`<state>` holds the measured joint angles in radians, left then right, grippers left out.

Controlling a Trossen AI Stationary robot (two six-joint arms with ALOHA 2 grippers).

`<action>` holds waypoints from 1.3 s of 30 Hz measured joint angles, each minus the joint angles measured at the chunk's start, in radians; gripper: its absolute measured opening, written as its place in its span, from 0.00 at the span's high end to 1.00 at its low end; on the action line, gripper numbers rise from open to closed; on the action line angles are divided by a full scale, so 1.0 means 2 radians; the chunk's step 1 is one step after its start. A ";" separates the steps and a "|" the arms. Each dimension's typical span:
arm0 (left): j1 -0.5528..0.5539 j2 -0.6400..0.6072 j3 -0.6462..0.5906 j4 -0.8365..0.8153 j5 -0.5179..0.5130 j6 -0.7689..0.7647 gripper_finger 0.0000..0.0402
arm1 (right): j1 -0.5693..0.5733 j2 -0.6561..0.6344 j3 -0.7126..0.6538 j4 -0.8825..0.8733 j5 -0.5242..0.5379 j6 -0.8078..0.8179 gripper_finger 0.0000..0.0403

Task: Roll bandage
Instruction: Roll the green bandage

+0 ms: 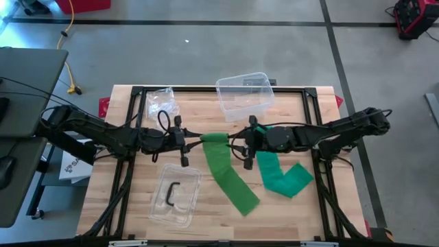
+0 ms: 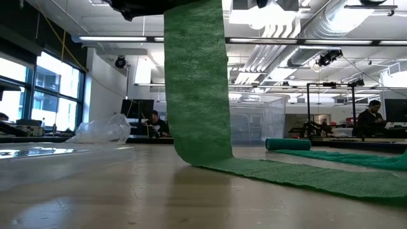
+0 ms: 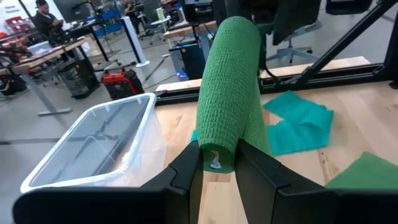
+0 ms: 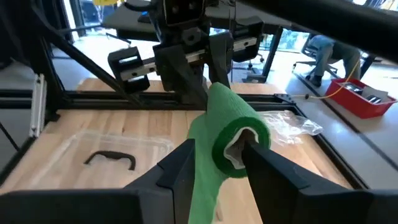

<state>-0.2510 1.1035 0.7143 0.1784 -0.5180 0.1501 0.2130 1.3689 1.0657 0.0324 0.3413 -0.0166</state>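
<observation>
The green bandage (image 1: 218, 156) is partly rolled: its rolled end (image 3: 227, 106) is held in the air above the middle of the counter (image 1: 137, 206), between the 2 arms, and its loose tail hangs down from the roll, meets the wood and runs flat across it toward the near edge, as the low view shows (image 2: 194, 83). The left tool (image 1: 194, 140) is clamped on one end of the roll, a dark finger (image 3: 186, 171) pressed on each side of it. The right tool (image 1: 234, 143) is part open at the opposite end, where the hollow core shows between its fingers (image 4: 177, 168). A second strip of green bandage (image 1: 282, 177) lies folded on the counter just under the right arm, apart from the first. A clear plastic tub (image 1: 244, 95) stands at the far side of the counter, a crumpled clear bag (image 1: 158, 101) lies at the far left, and a clear lid with a black handle (image 1: 175, 195) lies near the front left.
</observation>
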 joint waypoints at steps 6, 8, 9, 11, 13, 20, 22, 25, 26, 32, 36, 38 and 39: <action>-0.003 0.024 0.000 0.019 -0.010 0.006 0.81 | -0.014 0.004 0.000 0.018 -0.042 0.029 0.67; -0.004 0.037 0.000 0.026 -0.012 0.011 0.81 | -0.019 0.006 0.000 0.019 -0.044 0.036 0.67; -0.005 0.043 0.000 0.029 -0.014 0.014 0.81 | -0.020 0.006 0.000 0.015 -0.044 0.043 0.67; -0.007 0.051 -0.001 0.034 -0.017 0.020 0.81 | -0.023 0.006 0.000 0.006 -0.044 0.054 0.68; -0.007 0.054 -0.001 0.036 -0.022 0.021 0.81 | -0.025 0.006 0.000 -0.002 -0.044 0.061 0.71; -0.001 0.043 -0.001 0.030 0.030 -0.011 0.75 | -0.025 0.006 0.000 -0.043 -0.055 0.034 0.97; 0.003 0.034 -0.001 0.030 0.056 -0.022 0.70 | -0.023 0.006 0.000 -0.045 -0.055 0.020 0.96; 0.010 0.012 0.001 0.032 0.082 -0.028 0.63 | -0.022 0.009 -0.001 -0.053 -0.048 -0.012 0.98; 0.012 0.003 0.001 0.030 0.087 -0.030 0.61 | -0.020 0.009 -0.001 -0.052 -0.044 -0.026 0.98; 0.017 -0.065 0.000 0.000 0.090 -0.035 0.54 | -0.005 0.007 -0.001 -0.049 0.023 -0.111 0.99; 0.013 -0.099 0.000 -0.024 0.093 -0.052 0.55 | 0.004 -0.004 -0.001 -0.046 0.014 -0.171 0.99; 0.009 -0.104 0.000 -0.023 0.096 -0.063 0.55 | 0.004 -0.008 -0.001 -0.057 0.008 -0.180 0.99; 0.006 -0.103 0.000 -0.023 0.100 -0.070 0.55 | 0.004 -0.008 -0.001 -0.060 0.006 -0.181 1.00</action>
<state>-0.2389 0.8974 0.7151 0.1333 -0.3177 0.0110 0.2217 1.3524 1.0645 -0.0881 0.3538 -0.3792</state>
